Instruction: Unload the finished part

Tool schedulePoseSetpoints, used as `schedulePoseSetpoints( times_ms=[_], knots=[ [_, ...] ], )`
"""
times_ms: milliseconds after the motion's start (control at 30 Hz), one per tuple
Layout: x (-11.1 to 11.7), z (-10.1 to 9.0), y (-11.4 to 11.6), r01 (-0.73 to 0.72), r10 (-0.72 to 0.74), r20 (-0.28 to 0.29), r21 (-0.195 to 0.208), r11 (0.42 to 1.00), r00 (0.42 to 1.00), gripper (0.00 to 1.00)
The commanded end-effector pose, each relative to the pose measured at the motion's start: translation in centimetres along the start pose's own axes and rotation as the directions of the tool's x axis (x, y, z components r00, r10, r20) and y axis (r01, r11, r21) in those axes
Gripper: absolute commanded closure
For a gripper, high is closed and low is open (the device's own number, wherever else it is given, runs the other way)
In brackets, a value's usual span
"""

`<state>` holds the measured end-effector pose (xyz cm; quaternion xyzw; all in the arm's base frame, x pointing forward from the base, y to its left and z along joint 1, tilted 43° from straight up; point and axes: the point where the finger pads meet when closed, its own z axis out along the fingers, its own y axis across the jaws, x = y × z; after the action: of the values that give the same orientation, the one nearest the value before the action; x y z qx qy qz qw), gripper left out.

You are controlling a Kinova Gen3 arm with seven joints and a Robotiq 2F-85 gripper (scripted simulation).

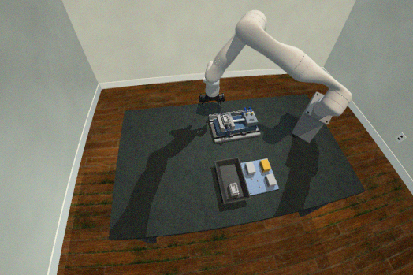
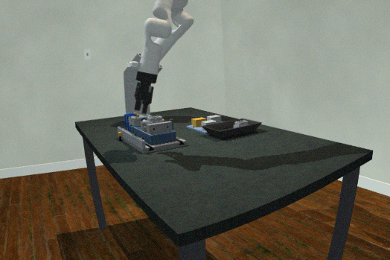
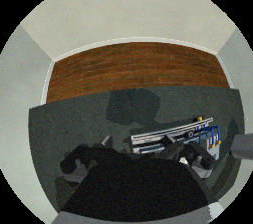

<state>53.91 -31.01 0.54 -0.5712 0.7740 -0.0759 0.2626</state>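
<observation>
The blue and grey vise (image 1: 238,132) (image 2: 159,137) (image 3: 174,136) stands at the back middle of the dark table top (image 1: 165,180) (image 2: 231,178). The finished part (image 1: 226,121) (image 2: 156,121), a light grey block, sits clamped in the vise. My gripper (image 1: 211,98) (image 2: 143,109) is open and empty. It hangs high above the table, over the left end of the vise, apart from the part. The black outfeed tray (image 1: 217,176) (image 2: 223,132) lies nearer the front, with one grey pocketed part (image 1: 234,190) (image 2: 240,124) at its near end.
A light blue plate (image 1: 258,186) lies against the tray's right side. It carries two white blocks (image 1: 250,168) (image 1: 270,180) and a yellow block (image 1: 265,165) (image 2: 198,121). The arm's grey base (image 1: 307,125) stands at the table's back right.
</observation>
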Motion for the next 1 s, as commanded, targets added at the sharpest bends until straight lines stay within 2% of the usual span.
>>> schedulePoseSetpoints(
  times_ms=[0, 33, 67, 367, 400, 733, 767, 967],
  knots=[
    [0.3, -0.2, 0.0, -0.004, 0.004, -0.003, 0.002, 1.000, 1.000, 0.00],
    [0.3, -0.2, 0.0, -0.004, 0.004, -0.003, 0.002, 1.000, 1.000, 0.00],
    [-0.3, -0.5, 1.1, 0.005, -0.005, 0.025, 0.000, 1.000, 1.000, 0.00],
    [-0.3, -0.5, 1.1, 0.005, -0.005, 0.025, 0.000, 1.000, 1.000, 0.00],
    [-1.0, -0.8, 2.1, 0.015, -0.015, 0.051, 0.000, 1.000, 0.999, 0.00],
    [-1.0, -0.8, 2.1, 0.015, -0.015, 0.051, 0.000, 1.000, 0.999, 0.00],
    [-1.6, -1.2, 3.1, 0.024, -0.024, 0.076, 0.001, 1.000, 0.997, 0.00],
    [-1.6, -1.2, 3.1, 0.024, -0.024, 0.076, 0.001, 1.000, 0.997, 0.00]
  ],
)
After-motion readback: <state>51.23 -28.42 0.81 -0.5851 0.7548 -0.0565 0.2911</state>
